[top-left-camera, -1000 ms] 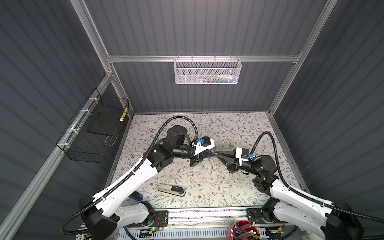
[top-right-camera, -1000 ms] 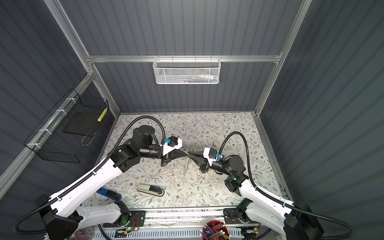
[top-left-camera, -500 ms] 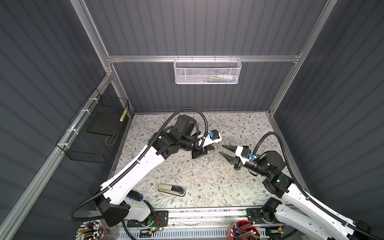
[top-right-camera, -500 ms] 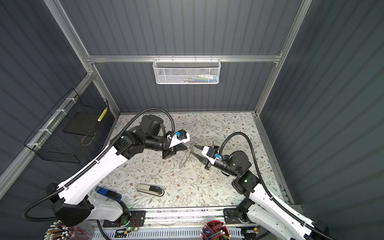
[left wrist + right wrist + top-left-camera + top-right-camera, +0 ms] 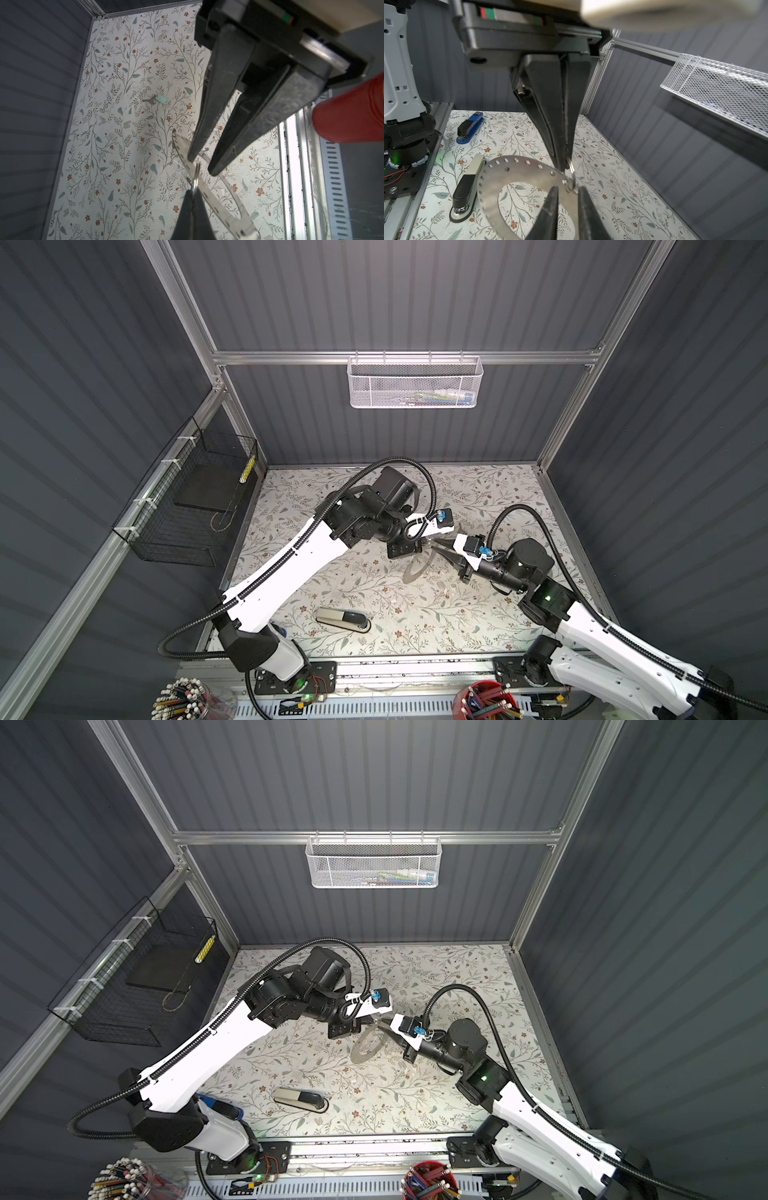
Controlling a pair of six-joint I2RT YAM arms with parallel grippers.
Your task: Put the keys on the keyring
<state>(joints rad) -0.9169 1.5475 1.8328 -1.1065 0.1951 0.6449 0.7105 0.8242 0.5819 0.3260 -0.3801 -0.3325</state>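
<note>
**Floral-patterned table** (image 5: 353, 585) inside a grey-walled, aluminium-framed cell. A white mesh basket (image 5: 415, 381) hangs on the back wall and a black wire basket (image 5: 187, 497) on the left wall.

Both arms meet above the table's middle.

- **Left gripper** (image 5: 564, 165): clenched, its tips pinching a small split ring (image 5: 572, 174) at the rim of the keyring (image 5: 517, 169). A sliver of blue shows at those tips in the left wrist view; any key or tag there is hidden.
- **Keyring:** a flat metal ring with a wide central hole and small holes round its band. In both top views the keyring (image 5: 410, 576) (image 5: 357, 1052) is off the table and tilted.
- **Right gripper** (image 5: 202, 164): fingers parted, one on either side of the keyring's band. Whether they press on it cannot be told.
- **Mint-tagged key** (image 5: 160, 99): lies flat on the table, well apart from the keyring and in from the edges.
- **Other items:** a grey-and-black stapler (image 5: 343, 619) lies near the front edge. A blue stapler (image 5: 470, 128) lies by the front-left corner, beside the left arm's base.
</note>
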